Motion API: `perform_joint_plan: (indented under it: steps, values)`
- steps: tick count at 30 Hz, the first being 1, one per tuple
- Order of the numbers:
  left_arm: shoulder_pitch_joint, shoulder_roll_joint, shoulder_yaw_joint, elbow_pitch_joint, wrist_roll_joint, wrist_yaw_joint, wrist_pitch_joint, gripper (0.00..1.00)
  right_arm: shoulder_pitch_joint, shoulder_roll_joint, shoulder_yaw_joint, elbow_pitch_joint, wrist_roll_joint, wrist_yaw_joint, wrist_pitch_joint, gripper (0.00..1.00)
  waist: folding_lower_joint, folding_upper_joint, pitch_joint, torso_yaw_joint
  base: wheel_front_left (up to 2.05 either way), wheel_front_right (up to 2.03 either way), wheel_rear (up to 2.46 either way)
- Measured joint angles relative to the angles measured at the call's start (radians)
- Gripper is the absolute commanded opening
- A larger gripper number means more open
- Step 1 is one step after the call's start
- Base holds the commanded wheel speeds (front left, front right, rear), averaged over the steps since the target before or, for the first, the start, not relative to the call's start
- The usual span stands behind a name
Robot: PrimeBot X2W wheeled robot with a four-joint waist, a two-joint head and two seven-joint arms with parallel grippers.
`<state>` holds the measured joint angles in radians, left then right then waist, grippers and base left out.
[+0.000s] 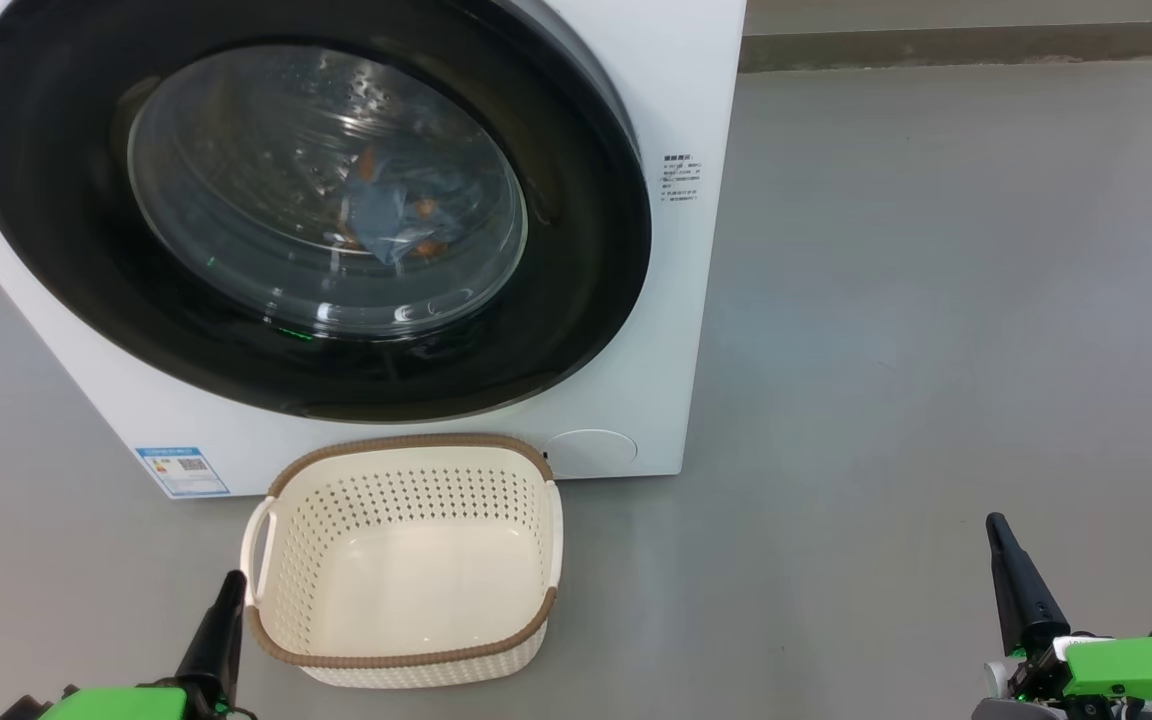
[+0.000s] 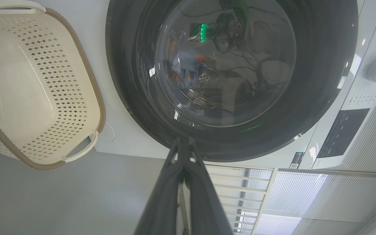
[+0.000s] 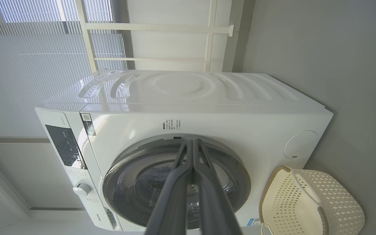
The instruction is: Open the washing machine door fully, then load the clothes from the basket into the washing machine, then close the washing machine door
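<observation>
End effector on the left arm (image 1: 232, 585): its two long dark fingers are pressing together with nothing between them. It is hanging low just left of the basket without touching it, probably parked because nothing there needs lifting.
Cream perforated plastic basket with brown woven-look rim (image 1: 406, 445): it is sitting on the smooth grey floor (image 1: 936, 300) right in front of the machine, below the door, handy for short transfers. It is holding nothing, so loading looks finished.
Round washing machine door with glossy black rim and bulging clear glass (image 1: 336, 200): it is lying flush against the machine's front, apparently latched.
Blue-grey clothes with orange motifs (image 1: 386, 220): they are lying inside the steel drum and showing through the glass.
Big white front-loading washing machine (image 1: 681, 300): it is standing on the floor, facing the robot.
End effector on the right arm (image 1: 998, 530): its fingers are pressing together, gripping nothing. It is hanging over bare floor, well right of the machine.
Task stage: judging by the bare basket and the flush door, all three steps are looking complete.
</observation>
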<state>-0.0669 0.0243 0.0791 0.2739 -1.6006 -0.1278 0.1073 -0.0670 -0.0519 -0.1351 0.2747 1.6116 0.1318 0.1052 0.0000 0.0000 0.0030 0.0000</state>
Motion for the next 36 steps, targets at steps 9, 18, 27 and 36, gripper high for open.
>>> perform_joint_plan:
  steps: [9,18,27,36]
  values:
    - [0.0,0.0,0.0,0.0,0.0,0.0,0.0,0.0,0.0,0.0,-0.001,0.0,0.0,0.0,0.0,0.0,0.0,0.0,0.0,0.0,0.0,0.0,0.0]
    - [0.0,0.0,0.0,0.0,0.0,0.0,0.0,0.0,0.0,0.001,-0.001,0.0,0.0,0.0,0.0,0.0,0.0,0.0,0.0,0.0,0.0,0.0,0.0]
    - [0.0,0.0,0.0,0.0,0.0,0.0,0.0,0.0,0.0,0.001,-0.001,0.0,0.0,0.0,0.0,0.0,0.0,0.0,0.0,0.0,0.0,0.0,0.0]
    - [0.0,0.0,0.0,0.0,0.0,0.0,0.0,0.0,0.0,0.001,-0.001,0.0,0.0,0.0,0.0,0.0,0.0,0.0,0.0,0.0,0.0,0.0,0.0]
